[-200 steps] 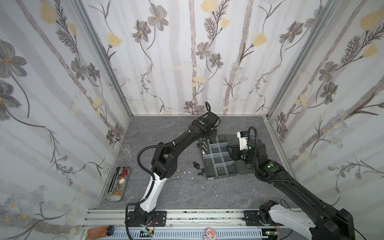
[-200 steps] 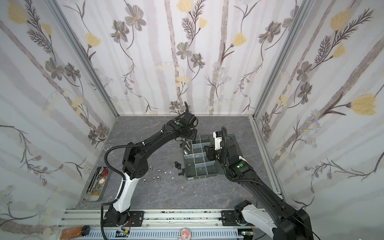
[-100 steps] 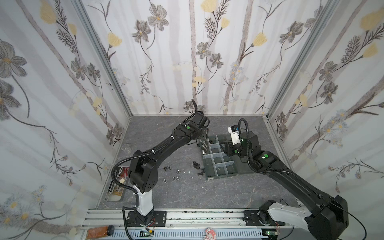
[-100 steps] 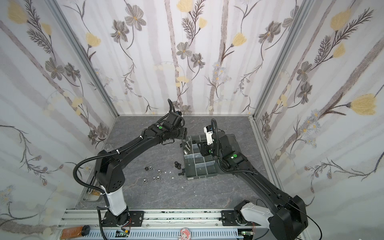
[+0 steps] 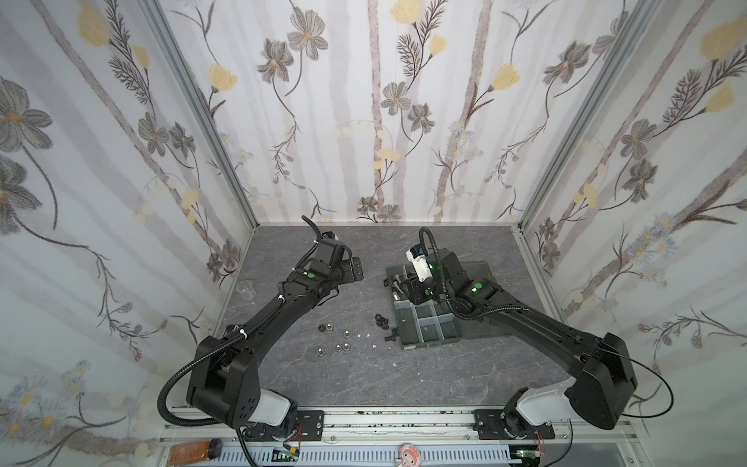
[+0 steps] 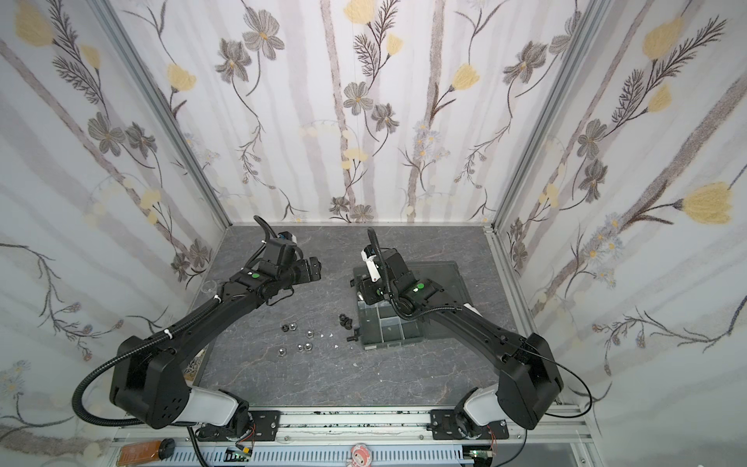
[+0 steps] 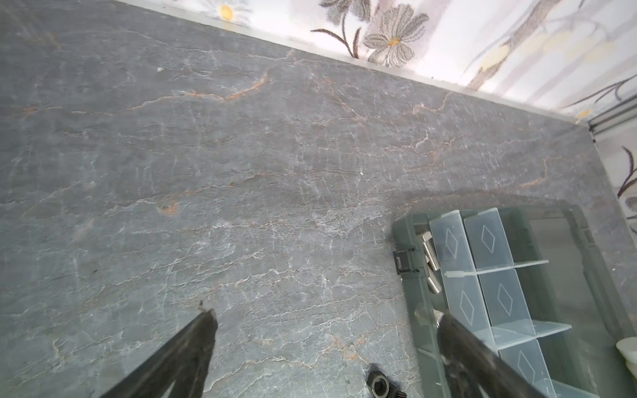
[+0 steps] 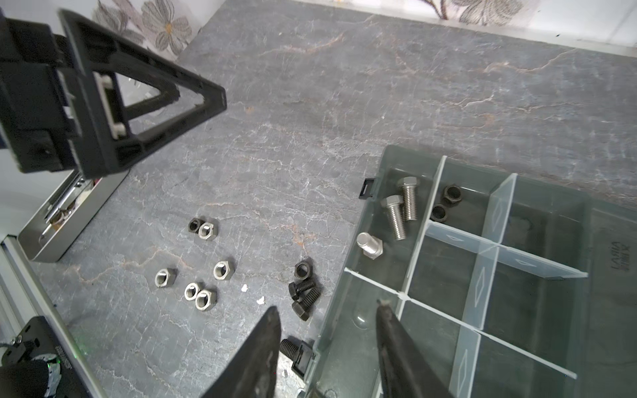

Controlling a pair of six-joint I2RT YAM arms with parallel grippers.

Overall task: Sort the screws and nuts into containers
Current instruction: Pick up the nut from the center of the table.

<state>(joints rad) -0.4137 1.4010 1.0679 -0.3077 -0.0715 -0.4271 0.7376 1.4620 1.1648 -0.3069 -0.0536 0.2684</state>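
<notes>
Three silver screws [image 8: 393, 217] lie in a corner compartment of the grey organizer box [image 8: 386, 155], one of the containers. Two black nuts [image 8: 444, 203] sit in the compartment beside it. On the table by the box lie black bolts [image 8: 305, 293], a black nut [image 8: 303, 268] and several silver nuts [image 8: 200, 295], which both top views show [image 5: 345, 346]. My right gripper [image 8: 327, 306] is open and empty, straddling the box's left wall. My left gripper [image 7: 325, 318] hangs wide open and empty above bare table left of the box [image 5: 357, 270].
A metal tray with tools [image 8: 69, 220] stands at the left wall. A small clear cup [image 5: 245, 288] sits near that wall. The box lid [image 6: 444, 271] lies flat to the right of the compartments. White specks [image 8: 244, 287] dot the table among the nuts.
My left gripper has pulled back leftward from above the box and opened wide. My right gripper has moved left over the box's left side.
</notes>
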